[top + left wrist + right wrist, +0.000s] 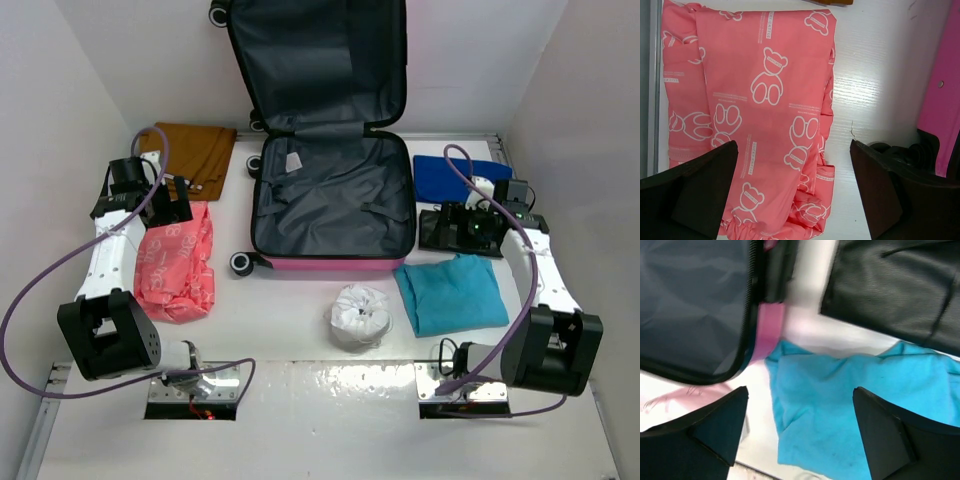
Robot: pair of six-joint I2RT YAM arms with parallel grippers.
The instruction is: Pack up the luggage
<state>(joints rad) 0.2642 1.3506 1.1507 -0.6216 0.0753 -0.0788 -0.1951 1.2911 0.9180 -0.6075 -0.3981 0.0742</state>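
Note:
The hot-pink luggage (330,262) lies open mid-table, lid propped against the back wall, its dark grey lining (335,195) empty. My left gripper (172,208) is open above a folded coral-pink garment with white bear prints (176,262); in the left wrist view the garment (755,115) fills the space between the fingers (705,192). My right gripper (462,232) is open above a folded turquoise cloth (450,292), seen in the right wrist view (840,410) beside the luggage's pink edge (769,327).
A brown garment (198,150) lies back left, a dark blue one (450,176) back right with a black item (440,228) in front of it. A white bundle in clear wrap (360,315) sits before the luggage. White walls enclose the table.

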